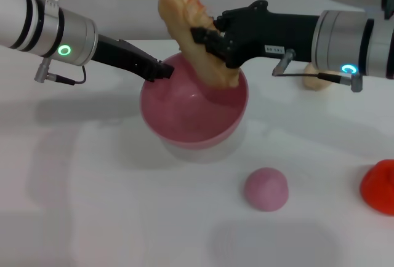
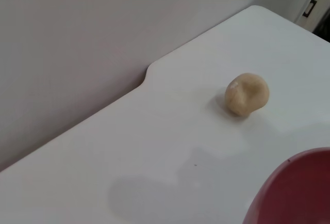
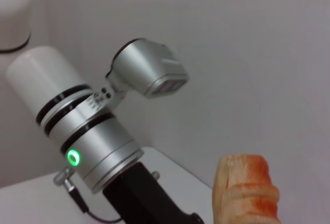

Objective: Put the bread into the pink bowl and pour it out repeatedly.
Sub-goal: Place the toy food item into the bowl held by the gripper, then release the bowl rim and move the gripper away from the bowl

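The pink bowl [image 1: 191, 141] sits at mid-table, and its rim also shows in the left wrist view [image 2: 294, 188]. My left gripper [image 1: 161, 70] is shut on the bowl's far left rim. My right gripper [image 1: 206, 40] is shut on the middle of the bread [image 1: 181, 18]. The long tan loaf is held tilted over the bowl, its lower end dipping inside near the far right wall and its upper end sticking up to the left. In the right wrist view the bread's orange-streaked tip [image 3: 247, 188] shows, with the left arm [image 3: 87, 136] beyond it.
A small pink dome-shaped bun [image 1: 266, 188] lies in front of the bowl to the right. A beige lump [image 1: 317, 76] [image 2: 247, 94] rests behind the right arm. A red object [image 1: 380, 186] sits at the right edge. A wall stands behind the table.
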Action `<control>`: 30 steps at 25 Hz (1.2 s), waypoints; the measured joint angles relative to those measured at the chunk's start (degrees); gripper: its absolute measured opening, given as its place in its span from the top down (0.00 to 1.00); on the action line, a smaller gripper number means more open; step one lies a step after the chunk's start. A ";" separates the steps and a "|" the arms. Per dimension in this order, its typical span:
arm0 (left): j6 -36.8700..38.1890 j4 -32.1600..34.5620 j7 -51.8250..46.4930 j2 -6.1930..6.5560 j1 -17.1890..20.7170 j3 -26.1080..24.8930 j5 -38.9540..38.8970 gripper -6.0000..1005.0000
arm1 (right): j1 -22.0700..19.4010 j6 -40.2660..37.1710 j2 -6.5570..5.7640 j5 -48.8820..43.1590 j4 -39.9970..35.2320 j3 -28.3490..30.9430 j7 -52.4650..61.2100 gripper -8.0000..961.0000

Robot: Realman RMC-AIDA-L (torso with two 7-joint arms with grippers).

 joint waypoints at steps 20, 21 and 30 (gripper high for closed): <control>-0.60 -0.93 0.00 -0.33 0.19 -0.20 0.00 0.92 | -0.86 0.03 0.01 2.35 0.24 -0.30 -7.53 0.27; -0.66 -1.12 0.00 -0.38 0.23 -0.26 0.00 0.92 | -1.06 0.06 0.02 3.50 0.24 0.02 -9.20 0.27; -0.07 -1.43 -2.82 -1.10 0.35 -0.31 -0.17 0.92 | -3.20 -0.87 -0.01 22.71 5.79 11.11 -35.28 0.27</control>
